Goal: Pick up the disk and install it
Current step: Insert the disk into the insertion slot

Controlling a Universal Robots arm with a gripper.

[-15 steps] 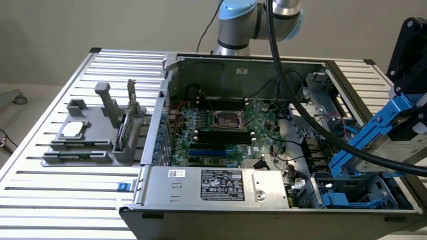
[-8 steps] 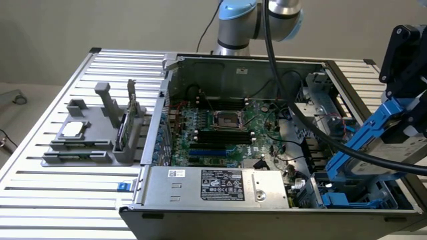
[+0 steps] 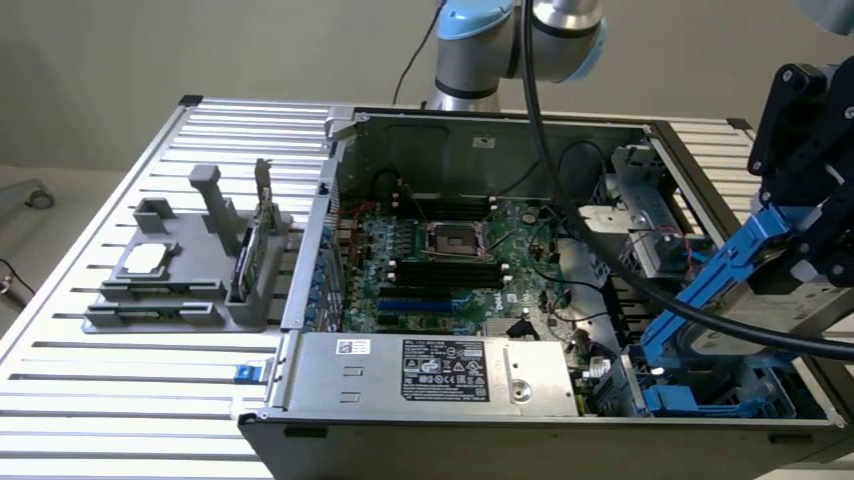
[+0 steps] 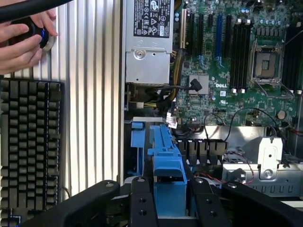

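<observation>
Disk was up over the open PC case
End effector was clamped on its blue carrier, holding it tilted just above the drive bay at the exterior view's right, near corner.

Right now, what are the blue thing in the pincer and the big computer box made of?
The disk in the pincer: its blue frame looks like plastic, bright, smooth and slightly glossy. The computer case: likely sheet metal, dull silver-grey with folded edges.
</observation>
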